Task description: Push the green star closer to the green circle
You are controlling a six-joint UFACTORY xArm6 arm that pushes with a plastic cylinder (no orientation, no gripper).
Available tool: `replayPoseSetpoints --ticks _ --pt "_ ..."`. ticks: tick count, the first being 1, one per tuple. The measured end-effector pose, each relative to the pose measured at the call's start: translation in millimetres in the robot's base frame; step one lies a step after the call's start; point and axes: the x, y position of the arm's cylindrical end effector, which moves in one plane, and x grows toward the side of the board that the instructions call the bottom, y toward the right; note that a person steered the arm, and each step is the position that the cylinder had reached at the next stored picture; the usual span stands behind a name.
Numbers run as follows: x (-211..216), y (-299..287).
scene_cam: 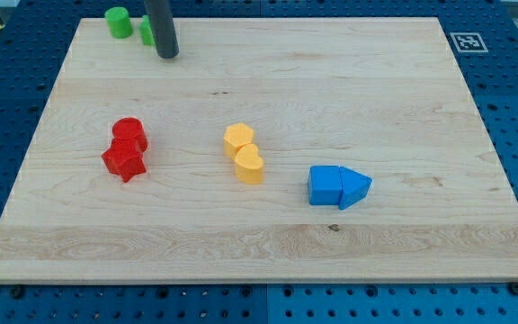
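The green circle (119,21) stands at the view's top left corner of the wooden board (268,234). The green star (147,31) lies just right of it, mostly hidden behind my rod, so its shape barely shows. My tip (167,54) rests on the board right against the star's right side, slightly below it. The star and circle stand close together with a small gap between them.
A red cylinder (129,133) and red star (124,162) sit touching at the left middle. A yellow hexagon and yellow heart sit at centre. A blue cube (325,185) and blue triangle (355,188) sit touching right of centre. A marker tag (467,40) is at top right.
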Motion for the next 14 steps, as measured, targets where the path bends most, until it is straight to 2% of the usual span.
replayPoseSetpoints --ticks 7,9,14 --pt "-2.7 20.7" --pt "-26.3 -1.9" --pt "-52.0 -13.8"
